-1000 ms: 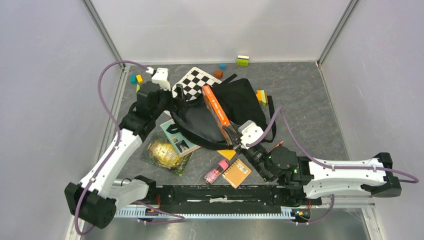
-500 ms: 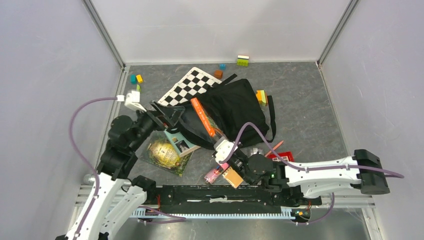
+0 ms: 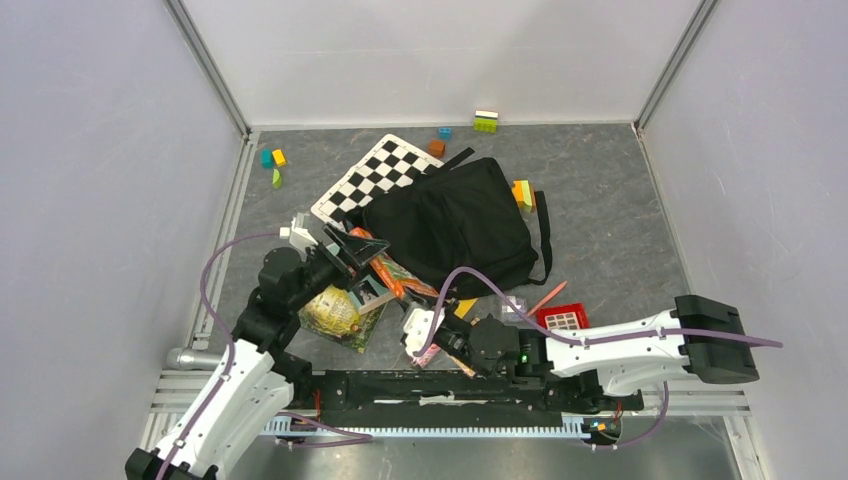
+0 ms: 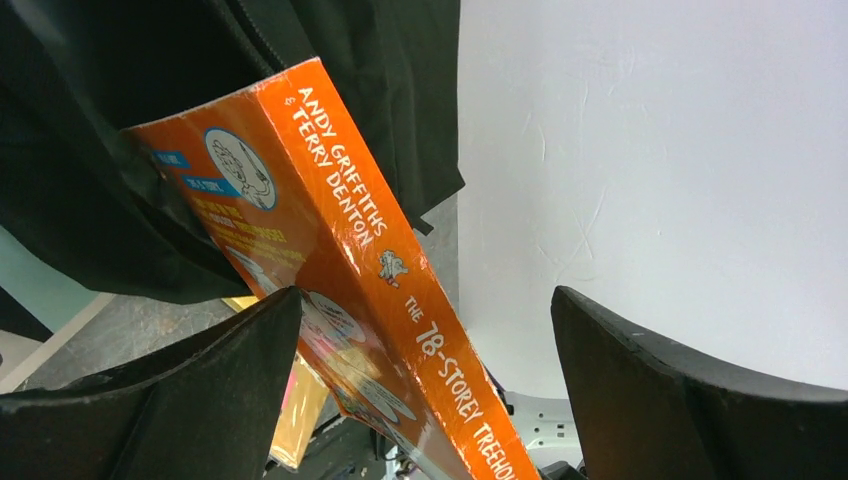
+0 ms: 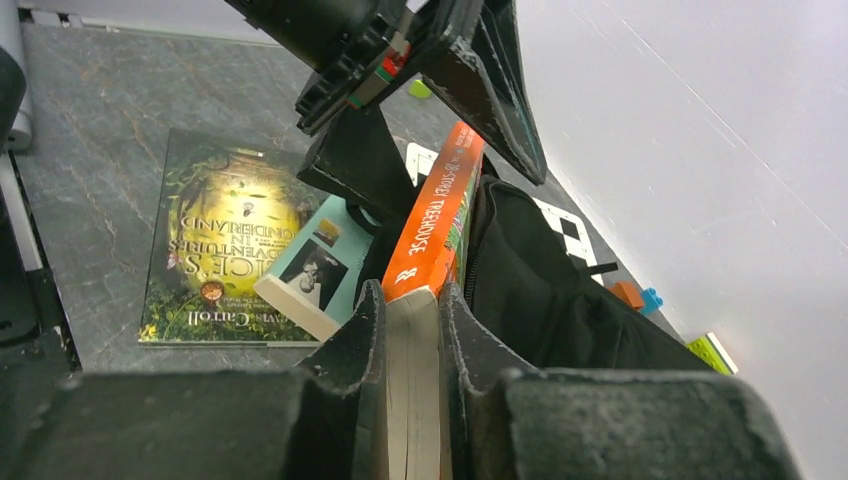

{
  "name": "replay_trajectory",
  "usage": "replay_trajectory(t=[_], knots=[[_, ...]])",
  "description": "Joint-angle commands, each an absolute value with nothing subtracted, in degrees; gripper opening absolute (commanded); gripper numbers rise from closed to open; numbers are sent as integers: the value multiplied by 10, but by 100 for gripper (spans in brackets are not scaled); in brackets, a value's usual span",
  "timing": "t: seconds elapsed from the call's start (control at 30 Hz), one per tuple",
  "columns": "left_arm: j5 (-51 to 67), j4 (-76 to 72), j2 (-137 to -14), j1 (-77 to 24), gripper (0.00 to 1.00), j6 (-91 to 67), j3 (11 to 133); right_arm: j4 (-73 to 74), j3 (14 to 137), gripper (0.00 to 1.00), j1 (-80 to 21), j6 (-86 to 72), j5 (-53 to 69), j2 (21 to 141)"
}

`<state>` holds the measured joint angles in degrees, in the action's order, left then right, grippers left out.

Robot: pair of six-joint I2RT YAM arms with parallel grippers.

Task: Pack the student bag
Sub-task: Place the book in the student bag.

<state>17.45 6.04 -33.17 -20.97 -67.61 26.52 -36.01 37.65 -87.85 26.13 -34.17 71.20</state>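
Grey marbled tabletop (image 3: 610,200) under black student bag (image 3: 455,225), pale walls (image 3: 430,55), metal posts (image 3: 207,65)

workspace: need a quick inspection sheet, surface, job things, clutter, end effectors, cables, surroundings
surface: grey stone-look table, no spills seen
job's things: black bag lying mid-table; orange book with its far end at the bag's mouth
clutter: checkered board, Alice book, teal book, coloured blocks, red keypad
end effectors: left end effector open, fingers either side of the orange book; right end effector shut on the orange book
cables: purple cable arches off the right arm, another on the left; no snag seen
surroundings: pale walls, black rail at the near edge
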Motion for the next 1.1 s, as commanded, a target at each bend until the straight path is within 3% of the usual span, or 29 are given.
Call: replay_trajectory(t=[0.0,0.2,0.3,0.4,0.5,0.57,0.67,0.77,1.07], knots=[[202,22,-325,-209,100,-723,246,-413,401,0,-889,301,-296,722],[199,66,-307,-208,99,-707,223,-382,415,0,-908,321,-271,738],[194,67,-288,-209,86,-716,201,-359,420,2,-916,320,-266,740],[178,74,-263,-208,71,-725,187,-327,428,21,-926,308,-266,737],[154,93,-229,-208,47,-729,177,-285,434,63,-933,275,-270,728],[138,111,-206,-209,32,-729,171,-262,431,81,-934,246,-279,713],[114,146,-167,-208,15,-730,165,-234,433,98,-933,205,-323,682],[87,194,-125,-208,5,-717,172,-175,467,98,-914,165,-386,662],[-80,404,-73,-208,2,-559,314,16,657,98,-724,36,-236,772]])
